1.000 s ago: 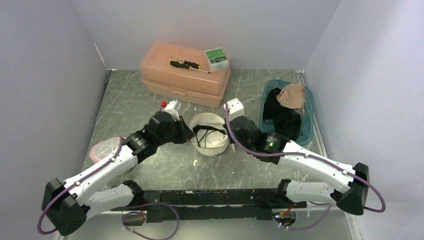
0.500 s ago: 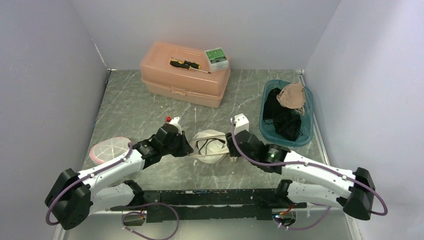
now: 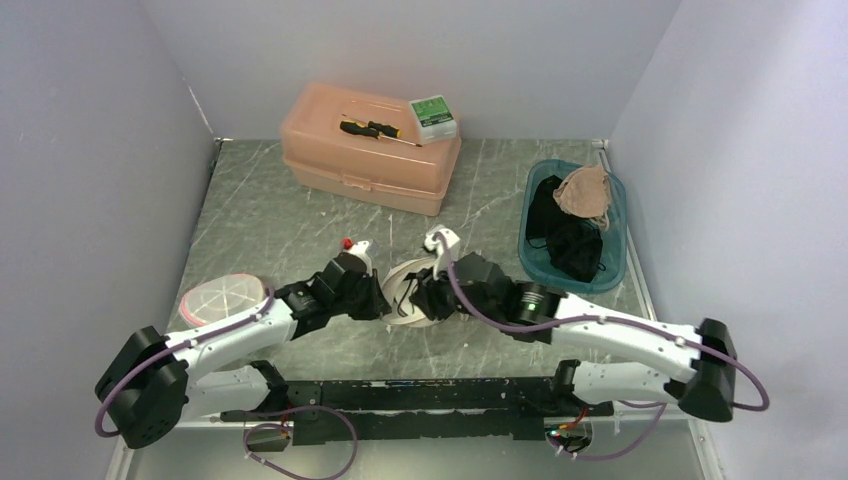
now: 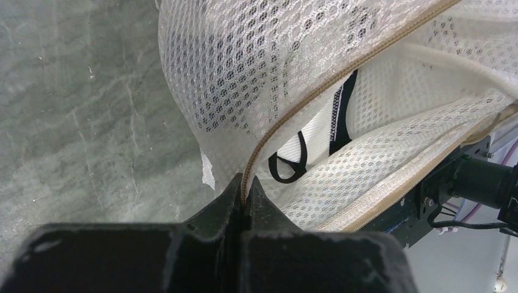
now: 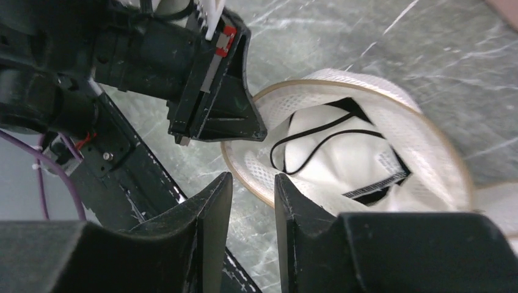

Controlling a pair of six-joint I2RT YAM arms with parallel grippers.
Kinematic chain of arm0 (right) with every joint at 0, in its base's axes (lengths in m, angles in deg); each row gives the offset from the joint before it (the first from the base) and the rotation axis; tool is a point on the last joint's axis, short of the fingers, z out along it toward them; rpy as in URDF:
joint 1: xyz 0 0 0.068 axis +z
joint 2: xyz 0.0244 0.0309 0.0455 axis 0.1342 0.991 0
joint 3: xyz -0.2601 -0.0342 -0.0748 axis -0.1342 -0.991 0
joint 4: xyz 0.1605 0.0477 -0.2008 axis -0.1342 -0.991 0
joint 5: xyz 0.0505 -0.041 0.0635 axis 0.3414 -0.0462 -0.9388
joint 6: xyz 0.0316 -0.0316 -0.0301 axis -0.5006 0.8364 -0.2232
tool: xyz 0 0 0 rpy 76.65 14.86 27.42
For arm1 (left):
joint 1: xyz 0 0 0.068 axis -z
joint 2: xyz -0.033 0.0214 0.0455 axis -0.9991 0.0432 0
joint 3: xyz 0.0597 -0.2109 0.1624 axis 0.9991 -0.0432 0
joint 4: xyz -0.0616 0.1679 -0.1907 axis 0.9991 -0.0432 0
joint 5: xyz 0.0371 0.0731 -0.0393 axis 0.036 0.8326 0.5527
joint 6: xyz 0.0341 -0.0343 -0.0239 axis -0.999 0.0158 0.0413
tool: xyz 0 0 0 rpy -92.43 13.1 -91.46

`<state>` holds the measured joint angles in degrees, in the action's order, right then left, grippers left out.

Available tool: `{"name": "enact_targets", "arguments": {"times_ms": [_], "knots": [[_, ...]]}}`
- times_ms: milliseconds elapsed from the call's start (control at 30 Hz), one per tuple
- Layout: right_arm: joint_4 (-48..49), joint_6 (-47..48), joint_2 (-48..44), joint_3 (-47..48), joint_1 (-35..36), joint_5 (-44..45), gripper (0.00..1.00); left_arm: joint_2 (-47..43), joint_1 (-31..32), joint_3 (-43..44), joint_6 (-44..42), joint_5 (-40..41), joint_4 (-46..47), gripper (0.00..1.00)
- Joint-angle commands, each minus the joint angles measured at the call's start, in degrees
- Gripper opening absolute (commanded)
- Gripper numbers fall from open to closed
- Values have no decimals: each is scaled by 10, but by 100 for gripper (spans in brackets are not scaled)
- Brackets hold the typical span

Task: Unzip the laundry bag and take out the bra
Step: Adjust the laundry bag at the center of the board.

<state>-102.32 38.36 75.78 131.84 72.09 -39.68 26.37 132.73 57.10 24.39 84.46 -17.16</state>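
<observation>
Above, the laundry bag (image 3: 412, 290) has slid toward the near edge of the tabletop (image 3: 300, 210). Left wrist: our left hand (image 4: 244, 192) stays pinched on its zipper rim (image 4: 293, 116). Right wrist: our right hand (image 5: 251, 184), half-open and empty, now faces the exposed bra (image 5: 342, 143) inside, so we judge removal comes next.

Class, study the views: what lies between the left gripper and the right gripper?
The mesh laundry bag, partly unzipped, with the black bra inside, as the top view shows. The left gripper pinches its zipper edge; the right gripper is open.
</observation>
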Motion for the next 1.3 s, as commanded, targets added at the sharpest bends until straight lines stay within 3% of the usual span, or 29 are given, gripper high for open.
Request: {"name": "enact_targets", "arguments": {"times_ms": [0,167,500,667,933,1267], "knots": [[68,5,73,7,5,-32,34,-6,8,2,17,25,-8,3],[127,11,157,-6,5,-28,35,-14,11,-17,35,26,-18,3],[143,43,254,5,7,26,53,-30,13,-35,73,77,-64,3],[129,49,282,-3,8,78,54,-31,13,-36,74,82,-68,3],[194,46,248,-65,19,79,63,-12,13,-43,73,70,-42,3],[221,78,264,-32,58,144,66,-18,13,-39,68,69,-43,2]]}}
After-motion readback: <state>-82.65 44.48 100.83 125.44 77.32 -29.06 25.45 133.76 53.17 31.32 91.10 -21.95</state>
